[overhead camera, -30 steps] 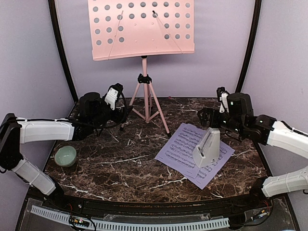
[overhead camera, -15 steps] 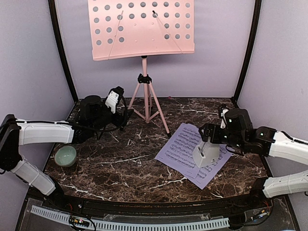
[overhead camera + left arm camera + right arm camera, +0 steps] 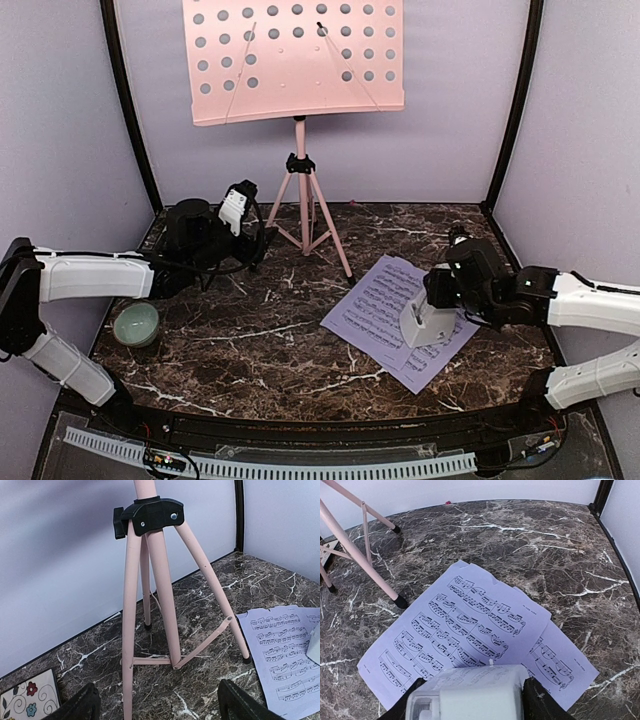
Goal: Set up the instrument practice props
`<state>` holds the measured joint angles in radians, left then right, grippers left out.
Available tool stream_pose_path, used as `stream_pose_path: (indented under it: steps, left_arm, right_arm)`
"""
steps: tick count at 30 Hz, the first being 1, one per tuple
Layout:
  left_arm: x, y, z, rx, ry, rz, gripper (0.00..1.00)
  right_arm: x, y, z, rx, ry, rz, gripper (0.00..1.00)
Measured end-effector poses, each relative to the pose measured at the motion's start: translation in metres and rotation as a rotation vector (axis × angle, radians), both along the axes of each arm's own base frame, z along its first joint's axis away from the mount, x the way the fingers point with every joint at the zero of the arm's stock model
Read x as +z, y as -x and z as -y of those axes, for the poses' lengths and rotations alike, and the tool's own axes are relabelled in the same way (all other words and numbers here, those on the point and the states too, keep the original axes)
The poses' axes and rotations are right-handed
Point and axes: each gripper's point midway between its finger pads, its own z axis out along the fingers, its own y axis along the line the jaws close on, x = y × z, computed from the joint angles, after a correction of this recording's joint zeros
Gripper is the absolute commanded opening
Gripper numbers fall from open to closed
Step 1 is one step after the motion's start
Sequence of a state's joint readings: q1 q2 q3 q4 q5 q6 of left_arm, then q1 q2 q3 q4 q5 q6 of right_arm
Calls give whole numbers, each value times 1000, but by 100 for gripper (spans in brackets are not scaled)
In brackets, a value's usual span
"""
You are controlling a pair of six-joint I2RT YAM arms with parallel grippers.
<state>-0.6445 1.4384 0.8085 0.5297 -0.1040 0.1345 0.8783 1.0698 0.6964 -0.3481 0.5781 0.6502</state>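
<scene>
Apparently right claw [image 3: 471,704] snug around metronome [image 3: 465,692]

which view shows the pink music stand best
The top external view: it alone shows both the music stand's desk and its legs, though the desk's top is cut off. The left wrist view shows only its tripod legs and black clamp, close up. The right wrist view catches just a few leg ends at its left edge.

Soft, even light; faint shadows. The white-grey pyramid-shaped metronome [image 3: 470,695] at the right gripper [image 3: 470,704] is blurred; top view's edges bow.
</scene>
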Motion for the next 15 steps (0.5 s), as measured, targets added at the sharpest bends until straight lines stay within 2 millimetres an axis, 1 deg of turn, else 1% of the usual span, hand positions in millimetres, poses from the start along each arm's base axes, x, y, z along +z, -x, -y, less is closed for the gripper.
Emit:
stream_pose_path:
  steps: [3, 8, 11, 13, 15]
  left_arm:
    - [0, 1, 1, -6, 3, -2, 82]
    - [-1, 4, 6, -25, 7, -5, 81]
    - [0, 6, 10, -38, 9, -3, 81]
    - [-1, 8, 13, -49, 9, -4, 80]
    - [-2, 10, 16, -59, 8, -7, 79]
  right_arm:
    - [6, 0, 6, -7, 22, 21, 48]
    - [10, -1, 11, 12, 66, 32, 44]
    - [19, -10, 18, 4, 89, 50, 41]
    - [32, -21, 24, -8, 105, 75, 40]
    - [42, -36, 33, -41, 117, 95, 39]
